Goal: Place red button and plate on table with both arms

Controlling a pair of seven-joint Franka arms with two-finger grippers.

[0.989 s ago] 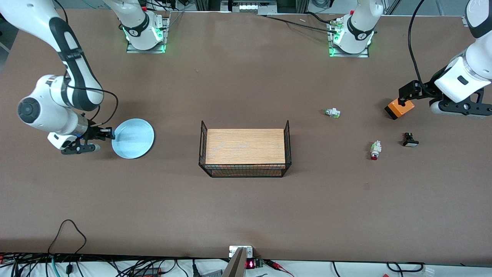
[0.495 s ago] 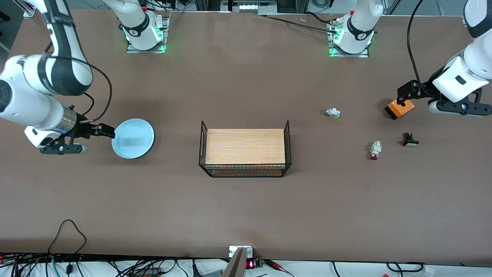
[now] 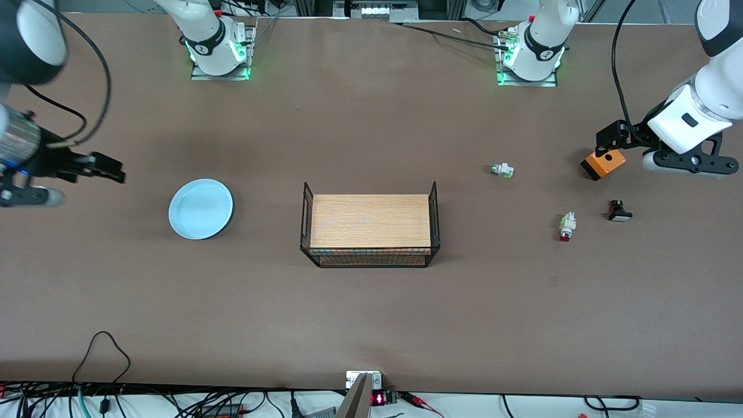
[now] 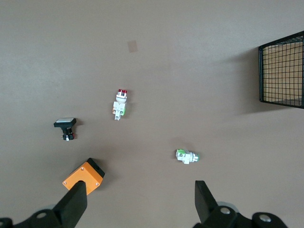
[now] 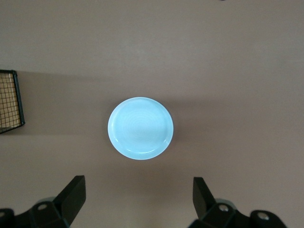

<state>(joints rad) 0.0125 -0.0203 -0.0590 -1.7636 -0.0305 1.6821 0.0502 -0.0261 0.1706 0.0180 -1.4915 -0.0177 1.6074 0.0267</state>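
The pale-blue plate point(image 3: 201, 216) lies flat on the brown table point(image 3: 371, 325) toward the right arm's end; it also shows in the right wrist view point(image 5: 140, 128). My right gripper point(image 3: 110, 168) point(image 5: 137, 194) is open and empty, high over bare table beside the plate. The red button point(image 3: 566, 226) point(image 4: 119, 104) lies on its side on the table toward the left arm's end. My left gripper point(image 3: 606, 142) point(image 4: 140, 199) is open and empty, up over the table by an orange box, apart from the button.
A black wire basket with a wooden floor point(image 3: 369, 226) point(image 4: 282, 71) point(image 5: 9, 99) stands mid-table. Around the button lie an orange box point(image 3: 603, 164) point(image 4: 83, 177), a green-tipped part point(image 3: 502, 170) point(image 4: 187, 156) and a black part with white cap point(image 3: 619, 212) point(image 4: 65, 128).
My right gripper has drawn away from the plate's rim, rising and moving toward the right arm's end of the table. The plate stays put. My left gripper has hardly moved.
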